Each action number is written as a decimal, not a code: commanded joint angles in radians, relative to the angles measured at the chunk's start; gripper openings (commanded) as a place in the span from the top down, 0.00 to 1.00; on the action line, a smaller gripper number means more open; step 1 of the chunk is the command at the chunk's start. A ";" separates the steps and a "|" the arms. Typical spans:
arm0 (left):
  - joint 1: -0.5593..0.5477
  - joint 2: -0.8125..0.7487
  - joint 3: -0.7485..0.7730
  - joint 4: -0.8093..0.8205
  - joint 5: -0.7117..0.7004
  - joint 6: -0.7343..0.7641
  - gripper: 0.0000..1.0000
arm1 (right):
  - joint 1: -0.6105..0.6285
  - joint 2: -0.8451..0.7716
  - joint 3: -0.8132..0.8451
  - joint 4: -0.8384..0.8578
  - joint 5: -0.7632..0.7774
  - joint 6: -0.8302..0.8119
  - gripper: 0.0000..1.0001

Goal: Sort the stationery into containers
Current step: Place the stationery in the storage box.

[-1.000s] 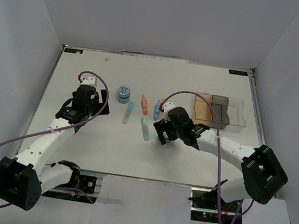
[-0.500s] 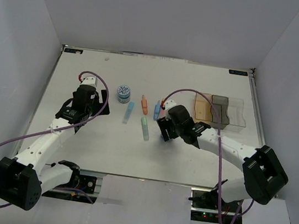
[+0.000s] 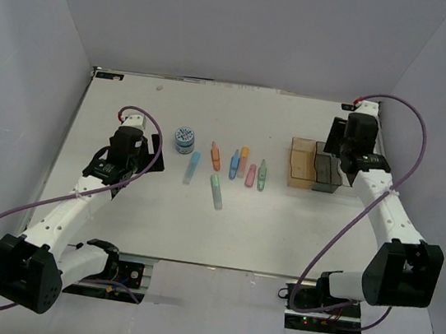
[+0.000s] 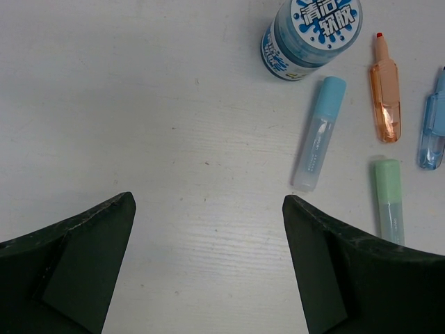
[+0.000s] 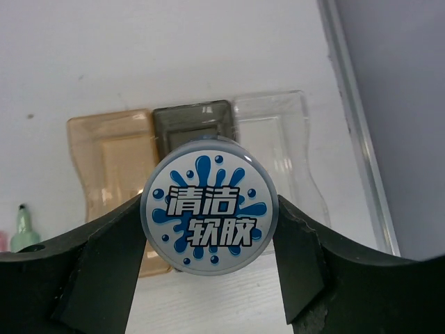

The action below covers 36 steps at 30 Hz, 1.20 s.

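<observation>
Right wrist: right claw (image 5: 208, 240) grips round tub (image 5: 208, 217) btwn its jaws, seemingly above grey bin (image 5: 192, 115); left claw (image 4: 208, 209) open.

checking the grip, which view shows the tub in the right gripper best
Right wrist: the blue-and-white tub sits mid-frame, clamped in the right gripper. Top view hides it under the arm; left wrist shows only the other tub.

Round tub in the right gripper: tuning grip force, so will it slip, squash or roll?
The round tub looks rigid, so the right gripper probably won't squash it. Its curved wall is pinched at two sides, so it might slip. Set flat it should stand, like the second tub; sideways it would likely roll.
</observation>
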 commanded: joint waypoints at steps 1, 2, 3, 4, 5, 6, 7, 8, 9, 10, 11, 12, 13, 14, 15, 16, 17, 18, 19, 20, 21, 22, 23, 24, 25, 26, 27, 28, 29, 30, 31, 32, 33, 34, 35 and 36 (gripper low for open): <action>0.005 -0.016 0.009 0.011 0.027 -0.002 0.02 | -0.090 0.058 0.077 0.019 0.032 0.076 0.47; 0.005 -0.017 0.009 0.010 0.030 -0.004 0.02 | -0.115 0.074 0.086 0.027 0.013 0.090 0.46; 0.005 -0.019 0.009 0.010 0.030 -0.004 0.02 | -0.150 0.104 0.098 0.039 0.011 0.102 0.46; 0.005 -0.020 0.009 0.011 0.030 -0.004 0.02 | -0.164 0.120 0.104 0.045 0.012 0.116 0.46; 0.007 -0.023 0.009 0.010 0.035 -0.004 0.02 | -0.175 0.135 0.111 0.053 0.022 0.119 0.46; 0.005 -0.025 0.009 0.011 0.039 -0.004 0.02 | -0.207 0.166 0.117 0.056 0.029 0.122 0.46; 0.005 -0.028 0.008 0.011 0.041 -0.004 0.02 | -0.216 0.181 0.133 0.059 0.037 0.132 0.46; 0.005 -0.028 0.008 0.010 0.039 -0.002 0.02 | -0.228 0.210 0.143 0.058 0.064 0.136 0.46; 0.007 -0.031 0.008 0.011 0.039 -0.004 0.02 | -0.235 0.220 0.150 0.056 0.068 0.139 0.45; 0.005 -0.033 0.008 0.011 0.041 -0.004 0.02 | -0.239 0.230 0.164 0.059 0.062 0.138 0.45; 0.005 -0.033 0.009 0.011 0.044 -0.004 0.02 | -0.242 0.238 0.170 0.064 0.052 0.135 0.44; 0.007 -0.034 0.009 0.010 0.049 -0.002 0.02 | -0.244 0.256 0.178 0.062 0.055 0.135 0.44; 0.005 -0.036 0.009 0.010 0.050 -0.002 0.02 | -0.244 0.269 0.184 0.064 0.058 0.133 0.44; 0.005 -0.036 0.009 0.010 0.053 -0.004 0.02 | -0.248 0.290 0.196 0.064 0.068 0.133 0.43; 0.005 -0.034 0.009 0.010 0.058 -0.002 0.02 | -0.252 0.301 0.200 0.064 0.066 0.133 0.43; 0.005 -0.034 0.009 0.011 0.059 -0.004 0.02 | -0.256 0.313 0.204 0.062 0.059 0.133 0.43; 0.005 -0.036 0.009 0.011 0.059 -0.004 0.02 | -0.264 0.324 0.213 0.064 0.043 0.135 0.43; 0.005 -0.036 0.008 0.010 0.059 -0.004 0.02 | -0.265 0.342 0.215 0.064 0.037 0.135 0.42; 0.005 -0.036 0.008 0.010 0.058 -0.004 0.02 | -0.267 0.352 0.219 0.061 0.037 0.136 0.42; 0.005 -0.036 0.008 0.010 0.058 -0.002 0.02 | -0.267 0.367 0.223 0.062 0.025 0.136 0.42; 0.005 -0.034 0.008 0.010 0.058 -0.004 0.02 | -0.267 0.372 0.224 0.062 0.022 0.136 0.42; 0.005 -0.034 0.008 0.010 0.058 -0.004 0.02 | -0.267 0.378 0.226 0.062 0.020 0.136 0.41; 0.005 -0.033 0.008 0.010 0.058 -0.004 0.02 | -0.267 0.388 0.227 0.064 0.020 0.135 0.41; 0.007 -0.033 0.008 0.010 0.058 -0.004 0.02 | -0.267 0.394 0.230 0.064 0.022 0.130 0.40; 0.005 -0.033 0.008 0.010 0.058 -0.004 0.02 | -0.267 0.401 0.233 0.064 0.017 0.129 0.40; 0.005 -0.031 0.006 0.010 0.058 -0.004 0.02 | -0.268 0.413 0.236 0.062 0.011 0.124 0.39; 0.007 -0.031 0.006 0.011 0.058 -0.004 0.02 | -0.270 0.419 0.244 0.064 0.002 0.121 0.39; 0.005 -0.031 0.006 0.010 0.059 -0.004 0.02 | -0.268 0.427 0.249 0.062 -0.003 0.119 0.39; 0.007 -0.030 0.006 0.010 0.058 -0.002 0.02 | -0.270 0.437 0.250 0.064 -0.004 0.119 0.38; 0.005 -0.028 0.006 0.010 0.059 -0.004 0.02 | -0.271 0.444 0.256 0.064 -0.010 0.119 0.38; 0.005 -0.028 0.006 0.010 0.059 -0.004 0.02 | -0.271 0.450 0.259 0.064 -0.017 0.118 0.37; 0.007 -0.025 0.005 0.010 0.062 -0.004 0.02 | -0.271 0.459 0.262 0.062 -0.021 0.118 0.35; 0.007 -0.023 0.006 0.010 0.062 -0.002 0.02 | -0.271 0.464 0.266 0.064 -0.023 0.118 0.32; 0.007 -0.022 0.006 0.010 0.064 -0.002 0.02 | -0.271 0.467 0.266 0.065 -0.027 0.121 0.27; 0.005 -0.020 0.006 0.010 0.064 -0.001 0.02 | -0.271 0.474 0.267 0.067 -0.029 0.121 0.25; 0.005 -0.019 0.006 0.010 0.065 -0.002 0.02 | -0.271 0.477 0.267 0.068 -0.029 0.119 0.23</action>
